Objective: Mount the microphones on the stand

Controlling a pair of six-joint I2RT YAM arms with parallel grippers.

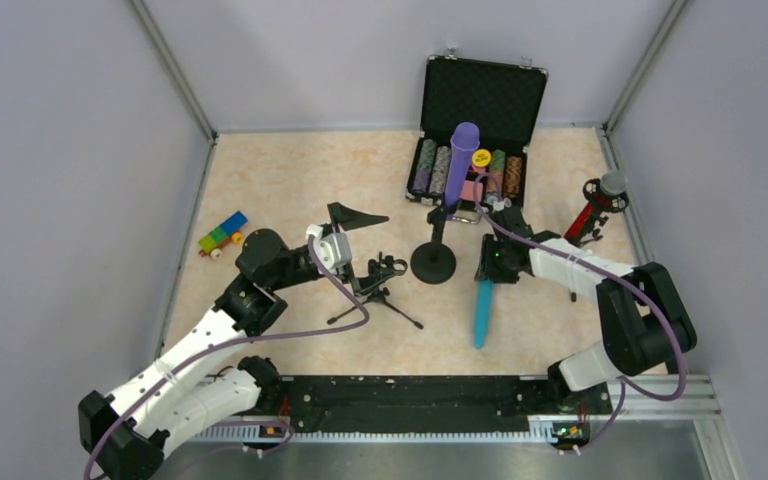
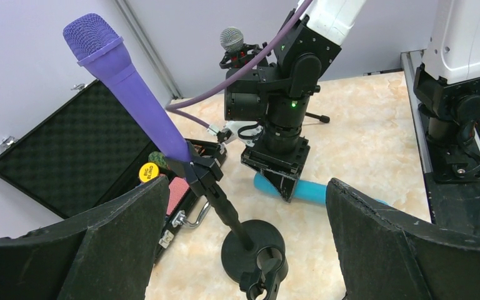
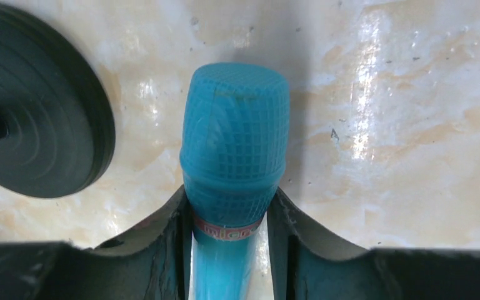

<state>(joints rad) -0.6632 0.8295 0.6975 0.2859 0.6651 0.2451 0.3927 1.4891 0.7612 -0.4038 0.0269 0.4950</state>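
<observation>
The purple microphone (image 1: 460,160) (image 2: 125,87) stands clipped in the round-base stand (image 1: 433,262) (image 2: 250,247). Flat on the table lies the teal-blue microphone (image 1: 483,312) (image 3: 234,144) (image 2: 315,192). My right gripper (image 1: 490,265) (image 3: 228,200) reaches down over it, its fingers pressed on both sides just below the mesh head. At the far right, the red microphone (image 1: 592,212) with its silver head (image 2: 231,39) sits in another holder. My left gripper (image 1: 352,222) (image 2: 247,187) hangs wide open with nothing in it, above a small tripod stand (image 1: 380,280) whose empty clip (image 2: 265,275) shows between the fingers.
An open black case (image 1: 480,100) of poker chips stands at the back behind the round-base stand. A small coloured toy block car (image 1: 222,233) lies near the left wall. Walls close in the table on three sides.
</observation>
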